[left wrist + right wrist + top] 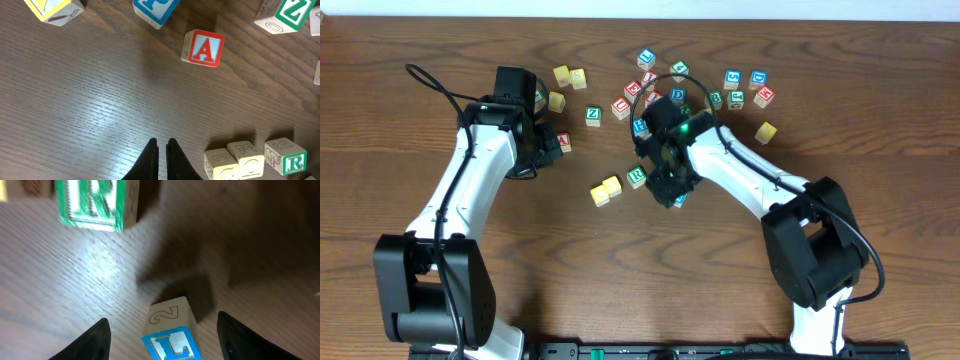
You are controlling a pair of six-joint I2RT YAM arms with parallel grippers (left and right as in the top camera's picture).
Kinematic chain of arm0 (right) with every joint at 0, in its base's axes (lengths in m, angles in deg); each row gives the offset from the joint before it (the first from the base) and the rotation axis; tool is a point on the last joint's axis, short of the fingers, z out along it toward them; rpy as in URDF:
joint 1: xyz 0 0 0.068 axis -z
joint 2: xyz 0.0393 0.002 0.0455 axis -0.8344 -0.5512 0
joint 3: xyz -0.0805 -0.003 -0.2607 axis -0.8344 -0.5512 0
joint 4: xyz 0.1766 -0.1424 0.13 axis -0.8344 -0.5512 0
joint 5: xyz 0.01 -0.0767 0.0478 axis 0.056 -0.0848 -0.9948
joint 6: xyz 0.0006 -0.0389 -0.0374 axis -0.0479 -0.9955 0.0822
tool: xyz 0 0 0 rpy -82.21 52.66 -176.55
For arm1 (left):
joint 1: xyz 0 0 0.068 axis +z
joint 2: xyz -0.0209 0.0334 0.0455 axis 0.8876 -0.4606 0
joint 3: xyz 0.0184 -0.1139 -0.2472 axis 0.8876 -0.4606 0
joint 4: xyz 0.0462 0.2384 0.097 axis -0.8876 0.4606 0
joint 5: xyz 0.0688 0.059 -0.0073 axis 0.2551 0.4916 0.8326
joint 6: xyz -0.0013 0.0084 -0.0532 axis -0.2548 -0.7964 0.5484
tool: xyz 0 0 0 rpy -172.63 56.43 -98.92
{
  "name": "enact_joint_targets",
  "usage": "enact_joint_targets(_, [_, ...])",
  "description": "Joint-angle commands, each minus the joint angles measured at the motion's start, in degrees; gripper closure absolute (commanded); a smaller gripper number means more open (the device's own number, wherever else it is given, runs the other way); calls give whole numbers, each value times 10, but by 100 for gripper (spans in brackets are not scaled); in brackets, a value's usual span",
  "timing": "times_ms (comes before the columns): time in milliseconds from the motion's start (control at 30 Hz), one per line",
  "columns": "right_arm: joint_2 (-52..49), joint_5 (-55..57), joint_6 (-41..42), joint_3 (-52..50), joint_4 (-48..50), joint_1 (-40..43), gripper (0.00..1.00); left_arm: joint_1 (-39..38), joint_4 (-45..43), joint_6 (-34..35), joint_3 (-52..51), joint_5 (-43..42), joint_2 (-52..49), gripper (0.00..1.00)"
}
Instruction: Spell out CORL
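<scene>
Fingers of your right hand are straddling, spread, the wooden blue-L cube right of the green-R wooden cube.

Dark wood-grain table with a soft sheen, pale smooth wooden L cube, matt black plastic fingers

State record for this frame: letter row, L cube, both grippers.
row: two yellow cubes touching, R cube just past them
L cube: flat on the table, apart from R cube, not in line with the row
right gripper: open, one finger on each side of the L cube, neither touching it
left gripper: shut, empty, off to the side
nearby spare: A cube ahead of left gripper
</scene>
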Motion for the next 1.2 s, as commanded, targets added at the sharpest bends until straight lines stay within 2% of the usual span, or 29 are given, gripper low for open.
enact_joint_targets(0, [13, 15, -15, -21, 11, -2, 39, 1, -1, 2, -3, 7, -2, 92])
enact_joint_targets(100, [13, 15, -15, -32, 20, -1, 41, 1, -1, 3, -3, 7, -2, 92])
enact_joint_targets(267, [13, 15, -14, -36, 33, -1, 59, 1, -1, 3, -3, 7, -2, 92])
enact_joint_targets(300, [13, 18, -5, -36, 39, -1, 63, 1, -1, 3, -3, 7, -2, 92])
enact_joint_targets(567, [13, 43, 85, -30, 69, -1, 76, 1, -1, 2, -3, 7, -2, 92])
enact_joint_targets(833, [13, 43, 154, -24, 106, -1, 84, 1, -1, 3, -3, 7, -2, 92])
enact_joint_targets(967, [13, 42, 205, -24, 126, -1, 85, 1, -2, 3, -3, 7, -2, 92])
enact_joint_targets(1167, [13, 42, 229, -24, 147, -1, 86, 1, -4, 2, -3, 7, -2, 92])
